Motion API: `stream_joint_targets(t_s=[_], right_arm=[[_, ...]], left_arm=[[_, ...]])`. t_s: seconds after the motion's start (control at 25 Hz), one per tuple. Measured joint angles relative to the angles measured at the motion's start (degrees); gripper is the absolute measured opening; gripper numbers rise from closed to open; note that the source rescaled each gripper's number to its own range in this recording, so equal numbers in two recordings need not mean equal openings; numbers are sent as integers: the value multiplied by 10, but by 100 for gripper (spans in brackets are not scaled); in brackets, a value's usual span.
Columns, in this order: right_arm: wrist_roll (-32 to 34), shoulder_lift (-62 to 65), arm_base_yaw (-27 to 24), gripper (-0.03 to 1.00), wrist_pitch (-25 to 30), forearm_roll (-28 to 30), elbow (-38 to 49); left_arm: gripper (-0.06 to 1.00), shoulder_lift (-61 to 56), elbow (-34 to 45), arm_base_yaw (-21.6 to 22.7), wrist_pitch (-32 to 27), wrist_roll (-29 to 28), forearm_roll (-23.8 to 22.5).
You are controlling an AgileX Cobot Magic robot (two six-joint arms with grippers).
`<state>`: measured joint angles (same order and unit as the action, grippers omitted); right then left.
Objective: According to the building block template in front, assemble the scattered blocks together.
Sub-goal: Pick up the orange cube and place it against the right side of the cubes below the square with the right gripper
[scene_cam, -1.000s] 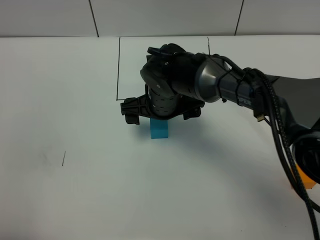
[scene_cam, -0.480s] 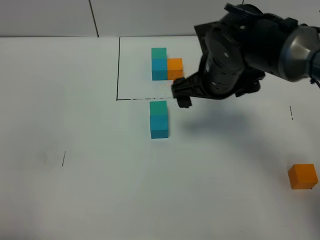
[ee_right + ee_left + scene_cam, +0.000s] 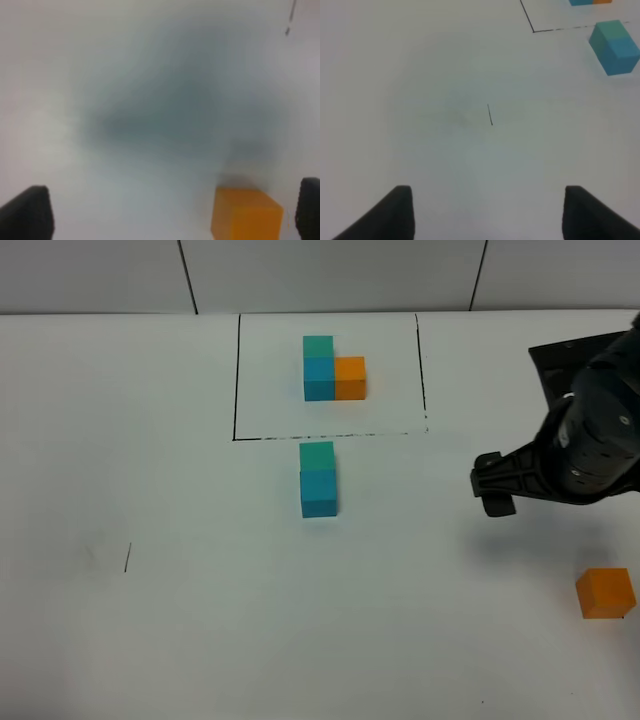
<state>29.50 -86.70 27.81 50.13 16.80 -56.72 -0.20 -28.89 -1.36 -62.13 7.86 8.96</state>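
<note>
- Right gripper [image 3: 167, 215]: jaws wide apart, nothing between them. It has left the joined pair of cubes and swung out to the right side of the worktop [image 3: 200, 640].
- Its wrist view shows the loose orange cube [image 3: 605, 592] close ahead. In the high view that cube lies at about 5 o'clock from the gripper, near but not touched.
- Left gripper [image 3: 492, 215]: jaws apart and empty, hanging over bare worktop, well apart from all the cubes.
- Loose teal cube [image 3: 318, 455] and loose blue cube [image 3: 319, 493]: touching, teal at 12 o'clock of blue. They sit just outside the drawn frame [image 3: 236, 380], at its 6 o'clock edge.
- Template [image 3: 335, 370]: inside the frame, teal at 12 o'clock of blue and orange at 3 o'clock of blue.
- Judgement: the release looks clean and two of three placements match the template. The orange cube is outstanding and belongs at 3 o'clock of the loose blue cube.
- Count: two grippers and one frame. There are six cubes, two each of teal, blue and orange, with three framed and three loose.
</note>
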Motion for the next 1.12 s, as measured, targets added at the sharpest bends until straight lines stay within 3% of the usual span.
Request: stream_joint_targets(t_s=[0.28,0.64,1.12], right_arm=[[-24,54,-49,92,-10,-15,82],[-157,61,-123,92,-104,-154,168],[-205,69,-144,92,-135,-159,216]], left_arm=[[36,0,0,0,0,0,0],[36,0,0,0,0,0,0],[36,0,0,0,0,0,0]])
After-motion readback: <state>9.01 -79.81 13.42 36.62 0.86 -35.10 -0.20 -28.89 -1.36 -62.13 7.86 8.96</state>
